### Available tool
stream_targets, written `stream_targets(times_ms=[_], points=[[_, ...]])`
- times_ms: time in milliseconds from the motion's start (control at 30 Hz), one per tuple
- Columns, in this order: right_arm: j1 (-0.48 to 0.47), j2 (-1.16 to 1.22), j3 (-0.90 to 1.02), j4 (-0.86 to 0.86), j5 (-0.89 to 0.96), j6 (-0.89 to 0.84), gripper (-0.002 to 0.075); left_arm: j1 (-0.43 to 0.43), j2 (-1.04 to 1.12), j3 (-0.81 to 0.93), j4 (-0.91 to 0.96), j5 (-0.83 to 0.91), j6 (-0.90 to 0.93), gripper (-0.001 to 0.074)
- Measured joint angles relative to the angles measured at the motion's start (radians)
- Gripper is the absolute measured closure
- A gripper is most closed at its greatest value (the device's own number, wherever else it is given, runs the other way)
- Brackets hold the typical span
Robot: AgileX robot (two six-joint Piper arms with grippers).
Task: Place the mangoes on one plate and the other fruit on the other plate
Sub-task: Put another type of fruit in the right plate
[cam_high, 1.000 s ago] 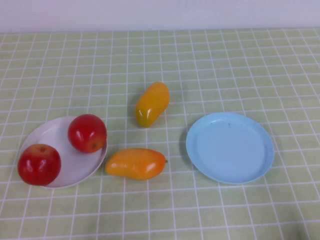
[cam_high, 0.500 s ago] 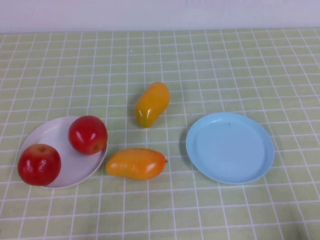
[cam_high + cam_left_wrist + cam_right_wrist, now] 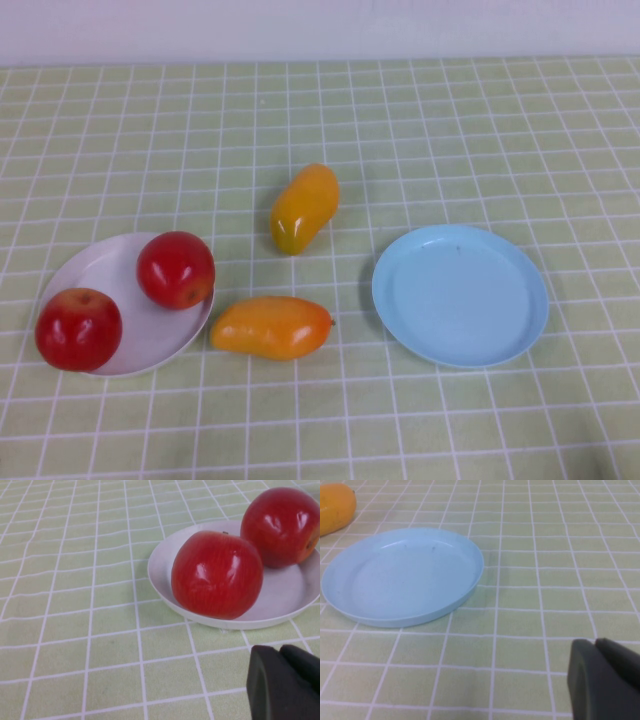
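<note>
Two red apples rest on the white plate at the left of the table. Two orange mangoes lie on the cloth between the plates, one further back and one nearer. The light blue plate at the right holds nothing. Neither gripper shows in the high view. In the left wrist view, my left gripper is shut and holds nothing, close to the white plate and the nearer apple. In the right wrist view, my right gripper is shut and holds nothing, just short of the blue plate.
A green checked tablecloth covers the table up to a white wall at the back. One end of a mango shows beyond the blue plate in the right wrist view.
</note>
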Motion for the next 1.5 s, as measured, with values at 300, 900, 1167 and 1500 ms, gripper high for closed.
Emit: stream_targets(times_ms=[300,900,1167,1500], points=[[0.0,0.0,0.002,0.413,-0.223,0.022,0.0742,0.0,0.0,0.0,0.001,0.0,0.0,0.0731],[0.0,0.398,-0.342,0.567,0.316,-0.04,0.0742,0.0,0.0,0.0,0.001,0.0,0.002,0.0731],[0.0,0.82,-0.572,0.565,0.389,-0.378,0.0742,0.0,0.0,0.0,0.001,0.0,0.002,0.0731],[0.303,1.281,-0.955,0.346,0.381,-0.489,0.0727,0.0,0.0,0.0,0.001,0.0,0.002,0.0731]])
